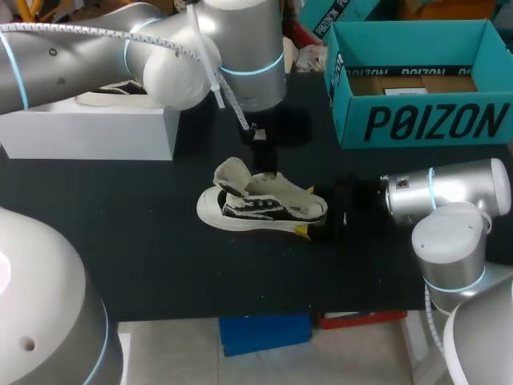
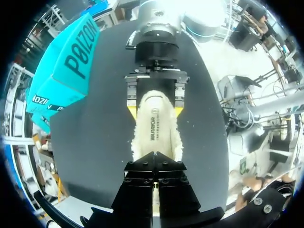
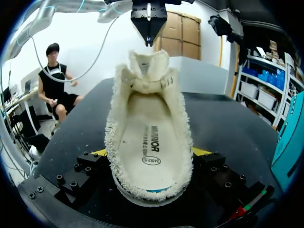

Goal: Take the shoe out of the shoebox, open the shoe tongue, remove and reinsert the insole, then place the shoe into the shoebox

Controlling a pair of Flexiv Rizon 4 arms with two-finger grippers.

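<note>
A white fleece-lined shoe (image 1: pixel 264 210) with black markings stands on the black table, toe to the left. Its tongue (image 3: pixel 148 64) is folded up and forward, so the printed insole (image 3: pixel 149 142) shows inside. My right gripper (image 3: pixel 151 153) holds the heel, a yellow tip (image 3: pixel 202 152) pressed on each side; in the left wrist view the same gripper (image 2: pixel 155 110) flanks the heel. My left gripper (image 2: pixel 154 183) hangs shut just above the tongue's tip, with nothing visible between its black fingers (image 3: pixel 148 23). The teal shoebox (image 1: pixel 425 120) stands open at the back right.
A white box (image 1: pixel 96 128) sits at the back left, partly under my left arm, with another shoe lying on it. Bare black tabletop (image 1: pixel 160 257) lies in front of the shoe, and the table's front edge is near.
</note>
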